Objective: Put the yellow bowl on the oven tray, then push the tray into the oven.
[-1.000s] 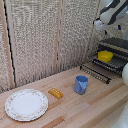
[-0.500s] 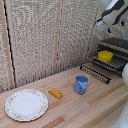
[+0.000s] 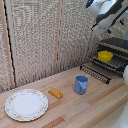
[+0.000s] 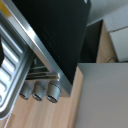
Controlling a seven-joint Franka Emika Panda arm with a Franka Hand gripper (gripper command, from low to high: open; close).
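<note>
The yellow dish (image 3: 105, 56) sits on the dark barred baking sheet (image 3: 116, 63) in the mouth of the oven (image 3: 119, 44) at the exterior view's right. The oven's door (image 3: 95, 70) is folded down in front. My white-and-grey arm (image 3: 107, 14) hangs high above the oven, well clear of the dish and the sheet. I cannot make out the gripper's fingers in either view. The wrist view shows the oven's dark top (image 4: 55, 35) and its silver front with three knobs (image 4: 37, 91) from above.
A blue cup (image 3: 80, 84) stands on the wooden table (image 3: 75, 110) in front of the oven door. An orange-yellow block (image 3: 55, 93) and a large white patterned plate (image 3: 26, 104) lie further to the exterior view's left. A slatted screen (image 3: 40, 40) closes the back.
</note>
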